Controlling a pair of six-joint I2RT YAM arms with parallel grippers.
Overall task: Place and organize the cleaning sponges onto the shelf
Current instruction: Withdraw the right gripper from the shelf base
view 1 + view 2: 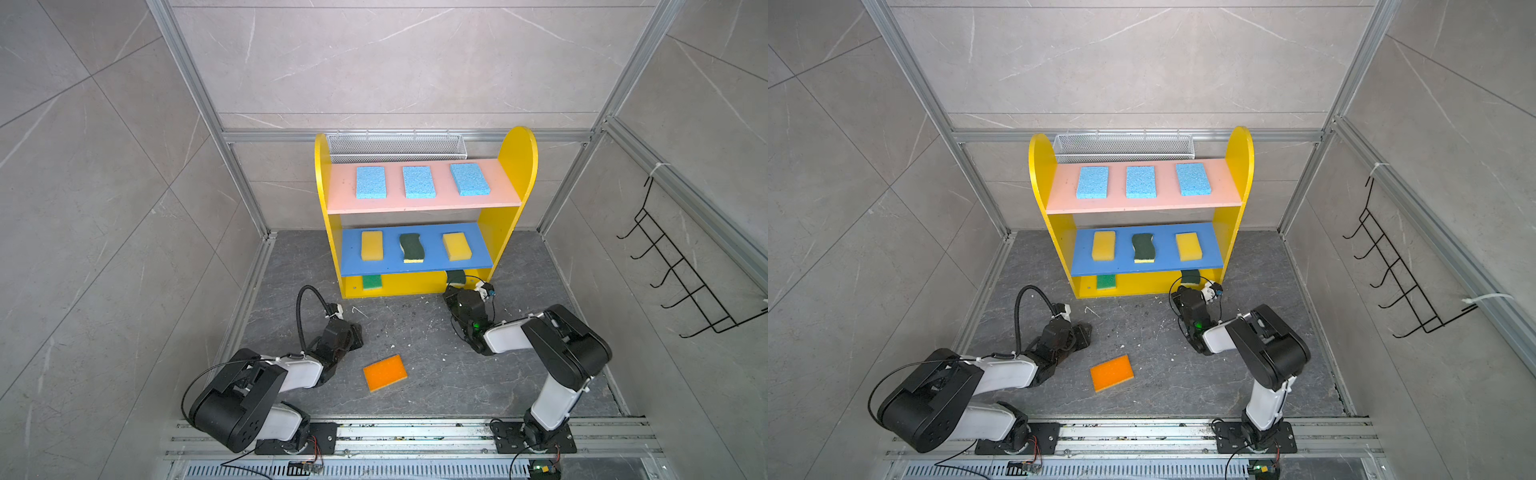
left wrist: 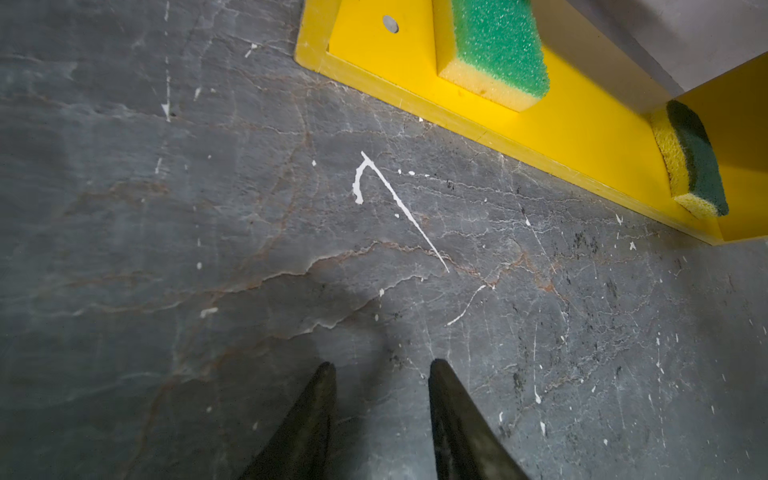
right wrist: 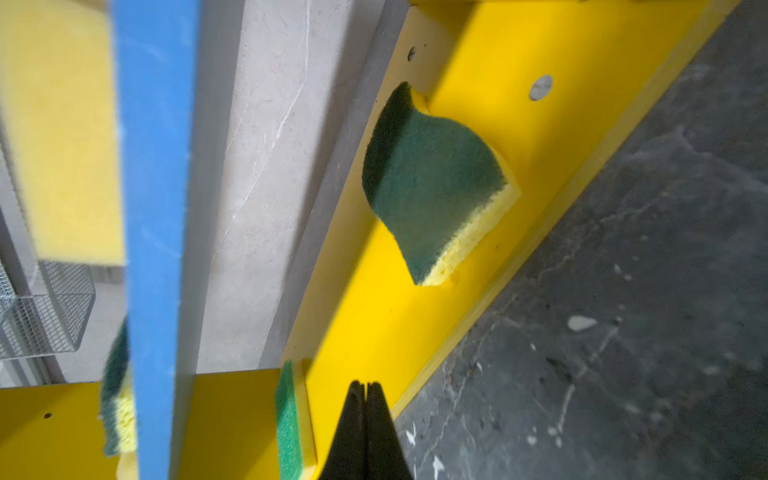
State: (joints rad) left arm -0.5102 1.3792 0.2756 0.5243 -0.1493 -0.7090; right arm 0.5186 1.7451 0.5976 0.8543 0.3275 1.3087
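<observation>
Shelf [image 1: 515, 166]: 3 tiers, at back of floor [image 1: 436, 374]

Right gripper [image 3: 365, 384]: jaws pressed together, empty, just in front of base [image 1: 407, 286] at its right end

Left gripper [image 2: 380, 365]: jaws partly apart, empty, over bare floor in front of base's left end

Sponges:
- 3 blue sponges [image 1: 418, 182] in a row on pink board [image 1: 340, 191]
- 2 yellow sponges [image 1: 371, 245] flank 1 wavy sponge [image 1: 411, 247] on blue board [image 1: 434, 245]
- green sponge [image 2: 498, 45] on base, left
- second wavy sponge [image 3: 432, 178] on base, right, near right gripper
- orange sponge [image 1: 385, 372] on floor between arms, well apart from shelf
</observation>
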